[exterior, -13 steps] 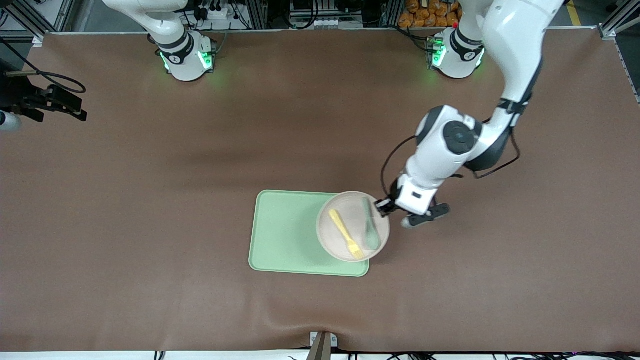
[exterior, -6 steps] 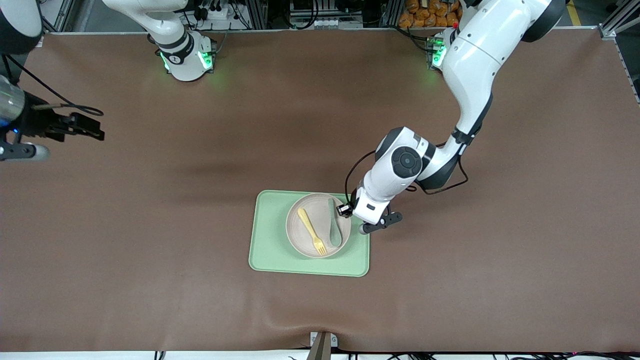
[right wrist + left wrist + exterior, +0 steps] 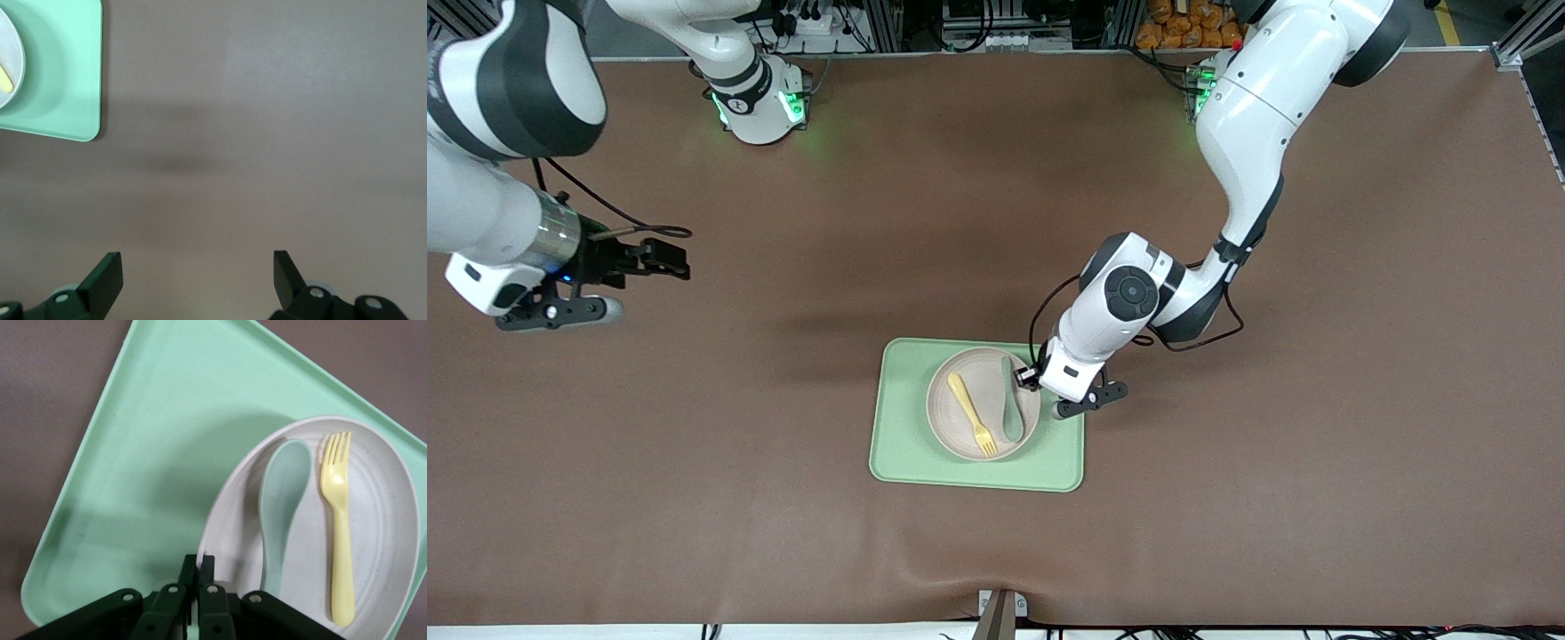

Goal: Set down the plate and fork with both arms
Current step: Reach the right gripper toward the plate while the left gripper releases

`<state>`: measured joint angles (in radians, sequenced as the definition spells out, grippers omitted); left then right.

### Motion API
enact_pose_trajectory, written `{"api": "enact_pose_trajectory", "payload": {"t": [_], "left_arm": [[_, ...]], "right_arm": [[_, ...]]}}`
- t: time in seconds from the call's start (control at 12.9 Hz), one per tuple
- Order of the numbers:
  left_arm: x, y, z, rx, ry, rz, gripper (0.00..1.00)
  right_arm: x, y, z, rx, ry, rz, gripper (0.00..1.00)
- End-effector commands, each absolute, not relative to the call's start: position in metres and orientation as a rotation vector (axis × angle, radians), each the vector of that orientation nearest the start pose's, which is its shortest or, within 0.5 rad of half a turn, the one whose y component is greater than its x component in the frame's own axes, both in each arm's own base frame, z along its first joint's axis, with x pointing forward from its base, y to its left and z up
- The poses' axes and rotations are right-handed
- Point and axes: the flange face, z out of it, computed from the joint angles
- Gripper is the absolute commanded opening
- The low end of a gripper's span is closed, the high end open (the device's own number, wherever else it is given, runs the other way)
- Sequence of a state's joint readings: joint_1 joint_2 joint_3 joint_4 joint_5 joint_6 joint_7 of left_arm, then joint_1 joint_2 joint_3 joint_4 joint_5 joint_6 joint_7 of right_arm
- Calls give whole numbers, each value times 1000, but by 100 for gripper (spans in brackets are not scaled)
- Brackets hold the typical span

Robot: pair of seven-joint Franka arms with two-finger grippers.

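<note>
The bench [image 3: 694, 444] is plain matte brown, and the tray [image 3: 907, 427] on it is a flat light green with no pattern. The plate [image 3: 960, 427] is pale beige-pink, the fork [image 3: 971, 414] pale yellow, and the spoon [image 3: 1011, 413] beside it a muted grey-green. Both arms are white with dark joints, each with a black hand, the left hand [image 3: 1030, 377] and the right hand [image 3: 671, 260], and green light glows at the bases.
</note>
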<state>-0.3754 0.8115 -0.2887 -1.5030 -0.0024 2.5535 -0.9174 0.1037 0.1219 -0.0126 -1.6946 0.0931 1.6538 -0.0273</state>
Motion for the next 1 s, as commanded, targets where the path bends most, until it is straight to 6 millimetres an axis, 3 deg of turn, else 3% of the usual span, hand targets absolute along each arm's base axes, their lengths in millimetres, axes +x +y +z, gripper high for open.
{"api": "enact_pose_trajectory", "payload": {"t": [0.0, 0.15, 0.39, 0.54, 0.7, 0.77, 0.85, 0.93], "left_arm": [[615, -421, 216, -3414, -610, -136, 0], [621, -412, 216, -3403, -568, -172, 0], [636, -380, 213, -3366, -600, -200, 0], [639, -373, 210, -3355, -615, -200, 0], [641, -363, 206, -3342, -635, -188, 0], [644, -357, 207, -3336, -649, -187, 15], [647, -354, 213, -3335, -674, -191, 68], [651, -350, 225, -3336, -683, -215, 100]], "right_arm": [[589, 78, 472, -2976, -157, 306, 100], [596, 101, 452, -2952, -190, 311, 100], [610, 157, 415, -2961, -296, 232, 100], [623, 197, 396, -2959, -369, 156, 100], [633, 252, 375, -2949, -458, 62, 100], [633, 277, 367, -2942, -501, 23, 100], [633, 298, 356, -2934, -538, -10, 100], [638, 315, 349, -2920, -570, -72, 100]]}}
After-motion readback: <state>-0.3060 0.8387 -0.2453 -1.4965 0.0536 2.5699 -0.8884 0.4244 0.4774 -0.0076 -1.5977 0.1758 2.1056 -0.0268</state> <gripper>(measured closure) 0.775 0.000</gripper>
